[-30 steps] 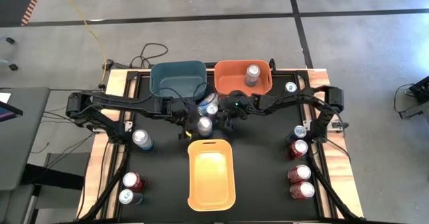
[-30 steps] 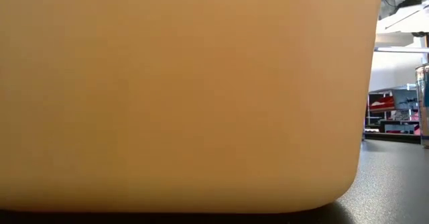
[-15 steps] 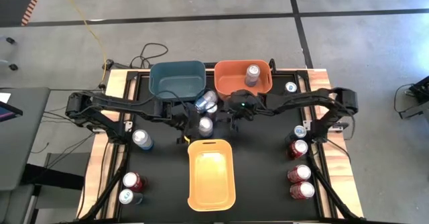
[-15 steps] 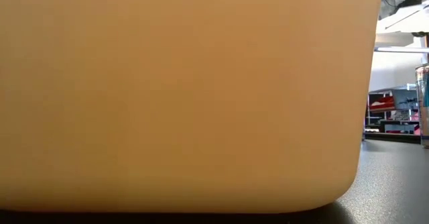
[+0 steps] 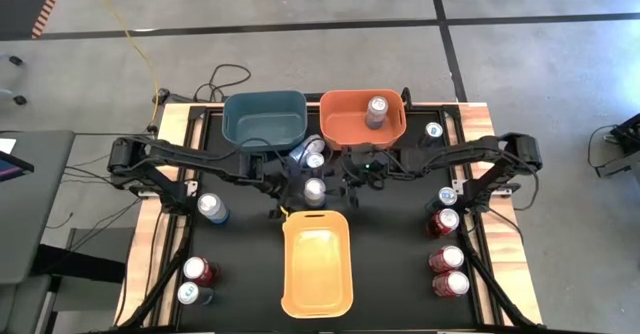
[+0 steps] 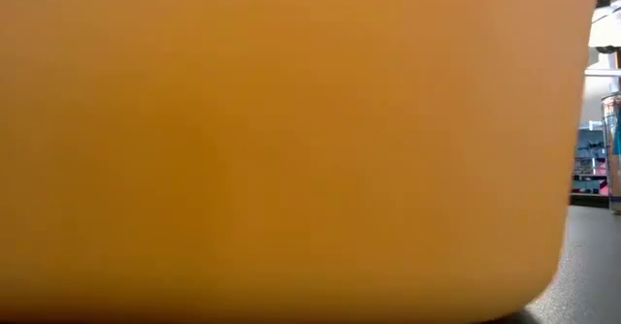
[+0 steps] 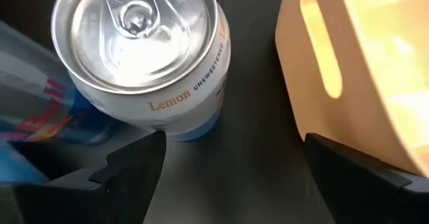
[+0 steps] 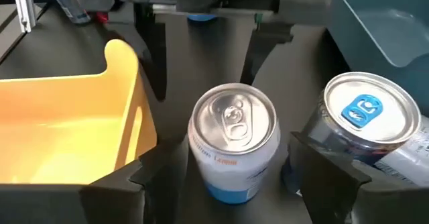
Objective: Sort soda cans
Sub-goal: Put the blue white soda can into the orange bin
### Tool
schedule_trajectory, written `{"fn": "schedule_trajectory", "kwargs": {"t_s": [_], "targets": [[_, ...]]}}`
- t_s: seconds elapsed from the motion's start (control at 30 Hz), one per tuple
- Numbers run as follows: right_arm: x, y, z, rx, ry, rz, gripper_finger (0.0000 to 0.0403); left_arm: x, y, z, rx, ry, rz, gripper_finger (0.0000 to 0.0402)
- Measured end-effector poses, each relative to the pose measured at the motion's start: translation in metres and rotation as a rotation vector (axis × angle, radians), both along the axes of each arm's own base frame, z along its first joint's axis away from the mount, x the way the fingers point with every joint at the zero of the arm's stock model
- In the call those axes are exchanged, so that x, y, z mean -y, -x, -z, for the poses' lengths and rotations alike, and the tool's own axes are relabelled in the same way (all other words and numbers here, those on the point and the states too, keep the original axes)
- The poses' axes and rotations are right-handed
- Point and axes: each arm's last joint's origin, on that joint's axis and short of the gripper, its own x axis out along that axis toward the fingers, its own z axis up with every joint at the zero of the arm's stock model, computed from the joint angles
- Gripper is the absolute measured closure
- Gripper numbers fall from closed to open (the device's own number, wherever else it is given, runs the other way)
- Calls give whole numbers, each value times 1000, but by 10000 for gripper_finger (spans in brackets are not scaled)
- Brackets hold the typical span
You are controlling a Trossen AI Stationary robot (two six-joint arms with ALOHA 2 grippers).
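Soda cans are scattered over the black table (image 5: 250,274). One white lemon can (image 8: 234,141) is framed upright between the spread fingers of the right gripper (image 5: 352,187), untouched by either. Opposite, the left gripper (image 5: 283,189) is also held wide, the can just ahead. A blue-tabbed can (image 8: 373,120) is seen beside it; the yellow bin (image 5: 316,259) lies nearby.

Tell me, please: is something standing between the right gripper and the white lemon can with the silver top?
Nothing visible stands between them. The right gripper is open around the white lemon can with the silver top. A blue-tabbed metal can stands close beside it, just outside one finger. The open left gripper faces the white can from the opposite side.
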Motion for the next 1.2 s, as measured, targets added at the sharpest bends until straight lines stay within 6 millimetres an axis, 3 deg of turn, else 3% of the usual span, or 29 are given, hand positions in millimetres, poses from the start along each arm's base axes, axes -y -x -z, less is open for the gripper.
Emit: {"fn": "schedule_trajectory", "kwargs": {"t_s": [0.3, 0.6, 1.2], "targets": [[2, 2, 3, -33, -31, 23, 10, 0, -6, -4, 76, -12, 9, 51], [1, 3, 5, -55, -41, 27, 7, -1, -9, -7, 116, -22, 17, 51], [10, 8, 11, -132, -89, 90, 15, -1, -1, 0, 8, 6, -28, 56]]}}
